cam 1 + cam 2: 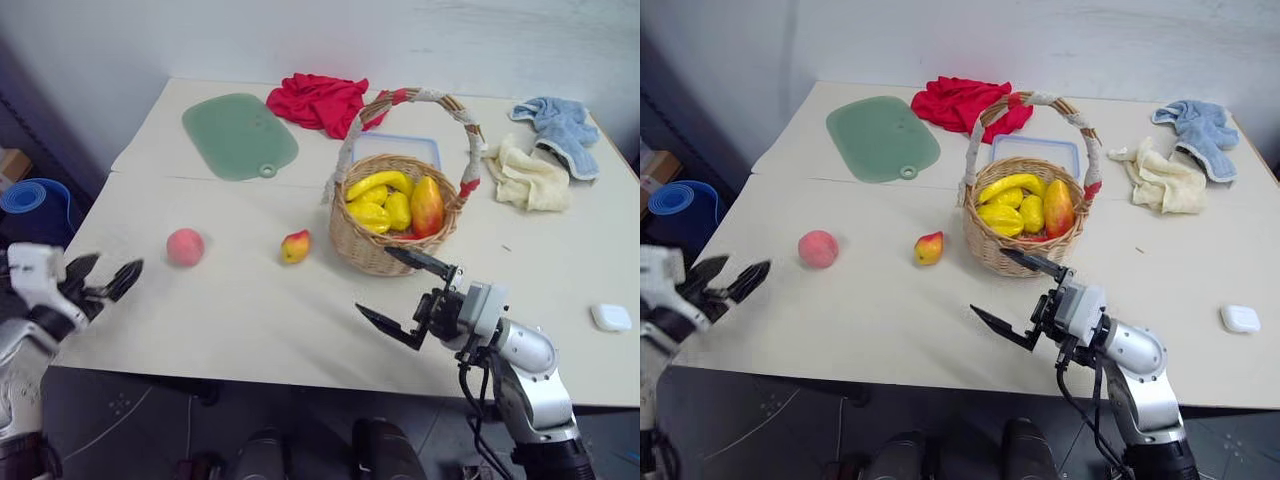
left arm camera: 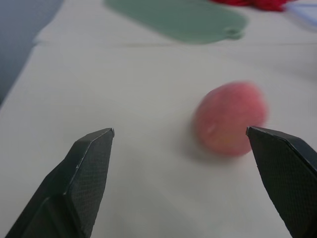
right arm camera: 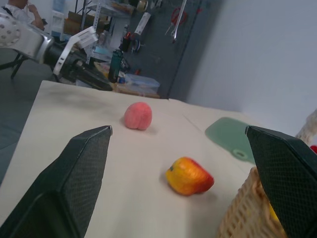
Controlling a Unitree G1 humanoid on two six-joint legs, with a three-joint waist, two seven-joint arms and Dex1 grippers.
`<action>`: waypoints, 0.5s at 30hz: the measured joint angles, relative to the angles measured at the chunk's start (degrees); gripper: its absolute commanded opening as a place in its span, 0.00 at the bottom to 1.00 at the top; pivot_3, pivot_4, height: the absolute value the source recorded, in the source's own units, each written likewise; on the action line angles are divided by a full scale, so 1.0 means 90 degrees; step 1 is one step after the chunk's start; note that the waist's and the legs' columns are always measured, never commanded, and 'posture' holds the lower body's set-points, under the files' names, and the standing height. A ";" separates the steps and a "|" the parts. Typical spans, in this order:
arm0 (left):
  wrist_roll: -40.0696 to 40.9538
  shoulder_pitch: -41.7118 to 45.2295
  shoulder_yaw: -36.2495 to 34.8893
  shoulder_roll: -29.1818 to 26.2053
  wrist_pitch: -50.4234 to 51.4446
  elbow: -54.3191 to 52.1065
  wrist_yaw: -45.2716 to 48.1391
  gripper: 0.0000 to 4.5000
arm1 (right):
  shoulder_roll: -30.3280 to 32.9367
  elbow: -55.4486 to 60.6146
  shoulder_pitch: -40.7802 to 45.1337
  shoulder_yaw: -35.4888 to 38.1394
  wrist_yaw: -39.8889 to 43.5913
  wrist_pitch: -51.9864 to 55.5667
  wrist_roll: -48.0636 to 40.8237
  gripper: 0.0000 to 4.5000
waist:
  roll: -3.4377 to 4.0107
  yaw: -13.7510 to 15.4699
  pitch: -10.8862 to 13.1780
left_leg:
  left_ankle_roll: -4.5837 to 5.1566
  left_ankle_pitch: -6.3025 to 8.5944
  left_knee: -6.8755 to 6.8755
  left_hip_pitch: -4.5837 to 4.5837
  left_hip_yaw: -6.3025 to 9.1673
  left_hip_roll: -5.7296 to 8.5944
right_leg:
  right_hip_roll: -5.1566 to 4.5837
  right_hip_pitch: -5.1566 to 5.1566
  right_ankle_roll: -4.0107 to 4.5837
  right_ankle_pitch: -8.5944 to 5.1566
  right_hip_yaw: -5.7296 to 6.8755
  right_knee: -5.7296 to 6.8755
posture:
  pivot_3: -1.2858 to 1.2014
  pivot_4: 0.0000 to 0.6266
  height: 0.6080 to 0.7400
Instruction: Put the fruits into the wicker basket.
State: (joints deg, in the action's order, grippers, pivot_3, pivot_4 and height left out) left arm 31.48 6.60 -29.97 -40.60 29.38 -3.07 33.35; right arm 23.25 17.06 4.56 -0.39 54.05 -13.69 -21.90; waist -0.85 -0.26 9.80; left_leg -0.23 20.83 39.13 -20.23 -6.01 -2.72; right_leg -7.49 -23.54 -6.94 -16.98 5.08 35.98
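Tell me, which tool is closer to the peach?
Left. The left tool sits just beside the peach; the right tool is beyond the small mango-like fruit.

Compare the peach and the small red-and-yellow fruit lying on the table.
The peach is round and evenly pink; the red-and-yellow fruit is pointed and two-toned. The peach looks larger. The peach lies nearer the open left gripper, the red-and-yellow fruit nearer the wicker basket. Both rest on the table, outside the basket, ungripped.

A green cutting board (image 1: 240,135) lies upper left on the table (image 1: 250,310), a red cloth (image 1: 320,100) beside it. Blue (image 1: 560,125) and cream (image 1: 525,178) towels sit upper right; a white case (image 1: 611,318) lower right.
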 measured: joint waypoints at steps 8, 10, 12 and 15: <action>-0.0977 0.1813 0.1710 -0.0384 0.0102 0.1325 0.0239 1.00 | 0.0153 -0.0381 0.0197 0.0109 -0.0080 0.0003 -0.0008 0.99 | 0.0008 -0.0076 0.0006 | -0.0004 0.0000 0.0000 -0.0005 -0.0061 0.0001 | 0.0006 -0.0006 0.0006 0.0001 0.0095 -0.0006 | 0.52 0.24 1.00; -0.1247 0.1946 0.2047 -0.0379 0.0077 0.1702 0.0320 0.96 | 0.0141 -0.0406 0.0198 0.0110 -0.0169 0.0003 -0.0008 1.00 | 0.0008 -0.0109 0.0007 | -0.0004 0.0000 0.0000 -0.0006 -0.0078 0.0001 | 0.0005 -0.0006 0.0006 0.0001 0.0096 -0.0007 | 0.52 0.24 1.00; -0.1522 0.2035 0.2280 -0.0373 0.0013 0.1994 0.0339 0.87 | 0.0139 -0.0416 0.0179 0.0116 -0.0259 0.0000 -0.0007 1.00 | 0.0007 -0.0131 0.0007 | -0.0004 0.0000 0.0001 -0.0007 -0.0079 0.0000 | 0.0004 -0.0006 0.0006 0.0001 0.0097 -0.0007 | 0.52 0.24 1.00; -0.1656 0.2062 0.2370 -0.0365 -0.0087 0.2150 0.0407 0.67 | 0.0138 -0.0414 0.0121 0.0133 -0.0379 -0.0001 -0.0006 1.00 | 0.0007 -0.0132 0.0008 | -0.0004 0.0000 0.0001 -0.0007 -0.0078 -0.0002 | 0.0004 -0.0006 0.0006 0.0001 0.0098 -0.0006 | 0.52 0.24 1.00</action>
State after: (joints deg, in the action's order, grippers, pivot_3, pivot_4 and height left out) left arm 16.58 25.16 -8.64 -43.89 28.60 16.28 37.01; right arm 24.49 13.33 5.65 0.80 50.64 -13.69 -21.95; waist -0.79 -1.45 9.87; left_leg -0.26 20.84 39.14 -20.28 -6.71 -2.73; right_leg -7.45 -23.59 -6.88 -16.97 5.96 35.93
